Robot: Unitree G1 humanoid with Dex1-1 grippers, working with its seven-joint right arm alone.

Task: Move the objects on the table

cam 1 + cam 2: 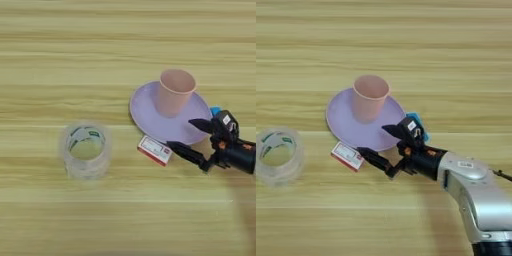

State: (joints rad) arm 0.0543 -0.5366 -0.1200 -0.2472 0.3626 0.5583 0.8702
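On the tabletop (125, 40): pink cup (173, 91) upright on lavender plate (145, 117); white-and-red box (155, 150) touching its near rim; blue block (418, 124) behind right gripper (376, 141), jaws wide, empty. Risk: lower finger nudging box, upper scraping plate.

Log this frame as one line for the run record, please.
gripper: open, over plate's near edge, holding nothing | cup: upright on plate | box: beside plate | blue block: behind gripper | tape roll: left
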